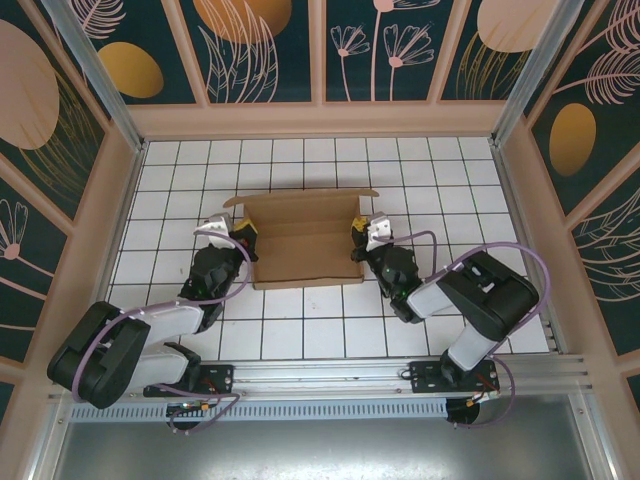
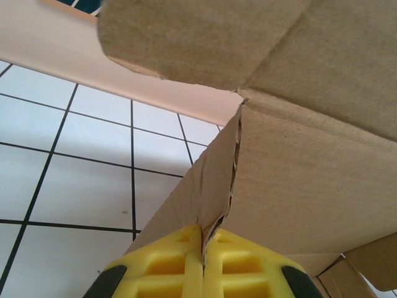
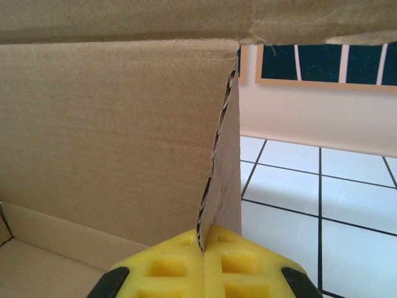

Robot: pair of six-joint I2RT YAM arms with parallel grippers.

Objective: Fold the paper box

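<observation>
The paper box is a brown corrugated cardboard piece in the middle of the white tiled table, its lid flap raised toward the back. My left gripper is shut on the box's left side wall; in the left wrist view the yellow fingertips pinch the wall's edge, with the lid flap overhead. My right gripper is shut on the right side wall, whose corrugated edge runs up from between the yellow fingertips. The box's inner panel lies to the left there.
The tiled table is enclosed by a low cream rim and patterned dark walls on three sides. An aluminium rail carrying both arm bases runs along the near edge. Open tiles lie left, right and in front of the box.
</observation>
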